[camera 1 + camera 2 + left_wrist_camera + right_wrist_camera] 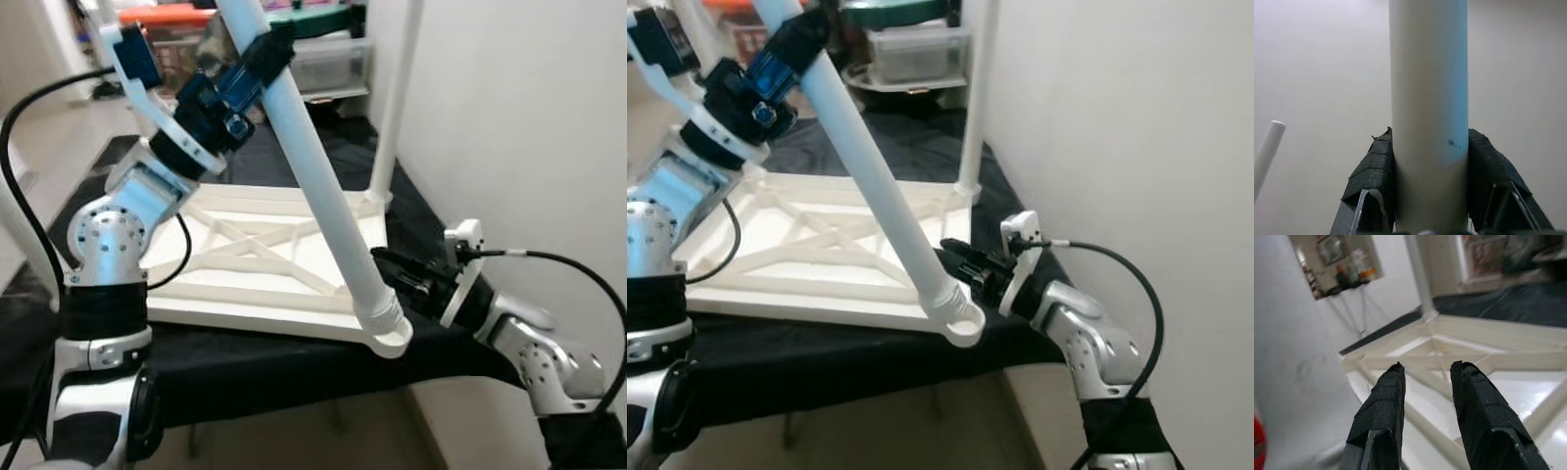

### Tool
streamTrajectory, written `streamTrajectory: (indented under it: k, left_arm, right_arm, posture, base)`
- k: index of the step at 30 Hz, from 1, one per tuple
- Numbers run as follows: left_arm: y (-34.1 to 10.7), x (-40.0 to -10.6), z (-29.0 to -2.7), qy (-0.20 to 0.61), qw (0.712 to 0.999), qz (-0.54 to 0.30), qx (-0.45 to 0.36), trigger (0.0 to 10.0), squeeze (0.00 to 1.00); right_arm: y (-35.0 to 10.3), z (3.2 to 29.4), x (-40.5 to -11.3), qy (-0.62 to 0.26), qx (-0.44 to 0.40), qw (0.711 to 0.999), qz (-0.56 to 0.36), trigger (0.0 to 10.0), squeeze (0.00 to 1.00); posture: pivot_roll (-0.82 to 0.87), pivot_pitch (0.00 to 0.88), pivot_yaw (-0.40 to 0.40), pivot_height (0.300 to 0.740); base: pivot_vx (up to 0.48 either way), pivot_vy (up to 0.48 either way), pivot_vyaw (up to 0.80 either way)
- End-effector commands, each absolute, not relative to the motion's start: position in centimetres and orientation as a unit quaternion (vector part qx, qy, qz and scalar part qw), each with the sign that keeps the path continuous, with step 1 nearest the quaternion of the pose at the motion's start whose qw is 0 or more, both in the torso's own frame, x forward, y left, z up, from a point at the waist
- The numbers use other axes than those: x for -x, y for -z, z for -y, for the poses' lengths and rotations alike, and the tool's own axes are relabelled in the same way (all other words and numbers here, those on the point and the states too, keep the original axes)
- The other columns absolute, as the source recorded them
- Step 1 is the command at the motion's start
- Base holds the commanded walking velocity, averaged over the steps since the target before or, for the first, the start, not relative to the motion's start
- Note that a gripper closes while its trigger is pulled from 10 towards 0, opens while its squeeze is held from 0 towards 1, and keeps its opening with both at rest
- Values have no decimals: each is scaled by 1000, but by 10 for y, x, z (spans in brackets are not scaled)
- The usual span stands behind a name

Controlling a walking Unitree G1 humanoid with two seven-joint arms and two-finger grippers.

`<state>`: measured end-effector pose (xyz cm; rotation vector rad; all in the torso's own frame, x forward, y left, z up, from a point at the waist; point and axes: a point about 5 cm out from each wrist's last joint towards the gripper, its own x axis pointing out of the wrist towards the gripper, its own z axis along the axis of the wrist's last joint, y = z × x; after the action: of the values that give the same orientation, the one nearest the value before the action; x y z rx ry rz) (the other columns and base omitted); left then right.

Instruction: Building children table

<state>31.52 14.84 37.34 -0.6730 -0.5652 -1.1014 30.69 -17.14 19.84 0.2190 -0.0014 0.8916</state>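
The white children's table top (245, 247) lies upside down on a black cloth, its cross braces facing up. One white leg (394, 108) stands upright in the far right corner. My left gripper (260, 61) is shut on a second white leg (323, 186) near its upper end. This leg is tilted, and its lower end rests at the near right corner socket (394, 339). In the left wrist view the leg (1427, 98) sits tight between the padded fingers (1376, 166). My right gripper (388, 264) is open, low beside the leg's lower end, with nothing between its fingers (1382, 396).
A white wall (529, 117) runs close along the right side. The black cloth (294, 364) ends at the front edge just below the table top. Clear plastic storage boxes (328, 59) stand at the back. A black cable (578, 269) loops from the right wrist.
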Motion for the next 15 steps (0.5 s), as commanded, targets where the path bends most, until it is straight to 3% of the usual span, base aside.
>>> streamTrajectory:
  k: [1,11,15]
  left_arm:
    - [-381,-312,-145,519,753,268,301,10000,0]
    - [-379,-315,-146,520,768,257,271,10000,0]
    - [-368,-317,-138,532,777,236,241,10000,0]
  right_arm:
    - [-197,174,-308,-423,-110,900,1,10000,0]
    - [-207,186,-319,-370,-104,923,30,10000,0]
    - [-215,186,-321,-361,-80,928,44,10000,0]
  posture:
    - [13,0,-11,740]
    - [13,0,-6,740]
    - [10,0,-7,740]
  base:
    - [0,0,-750]
    - [0,0,-734]
    - [0,0,0]
